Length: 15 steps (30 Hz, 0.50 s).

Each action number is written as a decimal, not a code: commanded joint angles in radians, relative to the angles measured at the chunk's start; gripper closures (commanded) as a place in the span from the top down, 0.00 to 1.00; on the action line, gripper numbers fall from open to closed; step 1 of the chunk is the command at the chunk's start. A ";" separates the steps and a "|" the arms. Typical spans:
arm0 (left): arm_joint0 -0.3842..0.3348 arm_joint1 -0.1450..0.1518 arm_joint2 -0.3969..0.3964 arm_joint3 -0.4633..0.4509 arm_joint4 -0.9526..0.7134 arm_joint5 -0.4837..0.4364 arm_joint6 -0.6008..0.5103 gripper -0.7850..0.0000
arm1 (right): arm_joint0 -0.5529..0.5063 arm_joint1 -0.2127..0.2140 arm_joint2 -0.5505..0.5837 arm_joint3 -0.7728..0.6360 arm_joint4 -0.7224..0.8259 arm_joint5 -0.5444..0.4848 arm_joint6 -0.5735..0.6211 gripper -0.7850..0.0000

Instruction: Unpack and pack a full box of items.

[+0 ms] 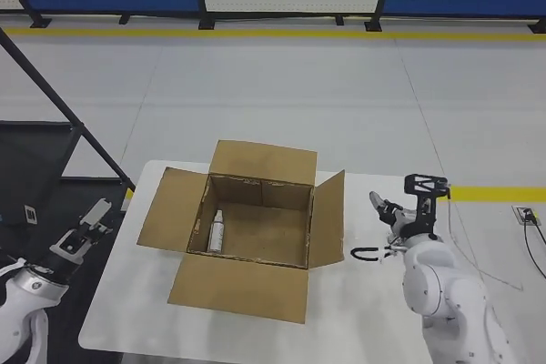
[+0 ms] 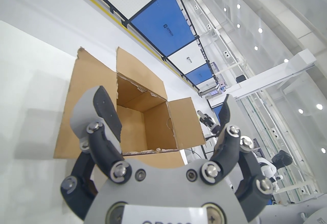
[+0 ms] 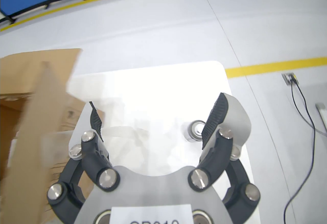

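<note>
- The open cardboard box [image 1: 241, 287] sits on the white surface [image 1: 346, 305], with a white bottle [image 1: 217, 231] lying inside by the box's left wall.
- The left pincer [image 2: 163, 97], spread wide and empty, is left of the box, well apart from the bottle.
- The right pincer [image 3: 157, 101], likewise spread and empty, is just right of the box's right flap.

Top view: is looking steeply down from above the arms onto the white rectangular table [image 1: 346, 296] and open brown cardboard box [image 1: 255, 235].
Left wrist view: is sitting low by the table's left side, tilting up across the box toward blue and white wall panels [image 2: 163, 27].
Right wrist view: is hovering close over the table's right end, facing the grey floor [image 3: 178, 18].
Shared: all three are catching the box and table.
</note>
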 commanded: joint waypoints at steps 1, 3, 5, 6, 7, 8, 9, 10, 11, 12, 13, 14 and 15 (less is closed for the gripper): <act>-0.007 0.005 -0.017 0.024 -0.005 -0.002 -0.002 1.00 | 0.027 -0.003 -0.061 -0.062 -0.025 -0.045 0.034 1.00; -0.015 0.009 -0.032 0.051 -0.012 -0.004 -0.005 1.00 | 0.079 -0.009 -0.125 -0.076 -0.025 -0.099 0.081 1.00; -0.022 0.014 -0.044 0.078 -0.018 -0.008 -0.012 1.00 | 0.152 -0.019 -0.194 -0.048 -0.004 -0.146 0.125 1.00; -0.025 0.017 -0.048 0.092 -0.018 -0.008 -0.018 1.00 | 0.196 -0.026 -0.228 -0.020 0.012 -0.169 0.143 1.00; -0.030 0.019 -0.053 0.106 -0.017 -0.011 -0.020 1.00 | 0.242 -0.033 -0.263 0.016 0.025 -0.185 0.159 1.00; -0.034 0.021 -0.056 0.121 -0.015 -0.011 -0.019 1.00 | 0.289 -0.042 -0.299 0.059 0.047 -0.199 0.171 1.00; -0.039 0.024 -0.057 0.135 -0.012 -0.013 -0.021 1.00 | 0.338 -0.052 -0.335 0.108 0.071 -0.213 0.180 1.00; -0.043 0.026 -0.057 0.148 -0.007 -0.013 -0.023 1.00 | 0.388 -0.064 -0.369 0.163 0.096 -0.224 0.186 1.00; -0.048 0.028 -0.057 0.160 -0.003 -0.014 -0.024 1.00 | 0.440 -0.075 -0.403 0.224 0.109 -0.226 0.193 1.00; -0.051 0.030 -0.055 0.172 -0.002 -0.013 -0.027 1.00 | 0.489 -0.089 -0.440 0.277 0.133 -0.234 0.192 1.00; -0.055 0.032 -0.052 0.182 0.000 -0.012 -0.033 1.00 | 0.534 -0.104 -0.473 0.334 0.173 -0.250 0.187 1.00; -0.057 0.034 -0.049 0.191 0.004 -0.011 -0.037 1.00 | 0.582 -0.117 -0.506 0.393 0.187 -0.264 0.187 1.00; -0.059 0.036 -0.044 0.199 0.009 -0.011 -0.042 1.00 | 0.623 -0.133 -0.537 0.445 0.212 -0.272 0.177 1.00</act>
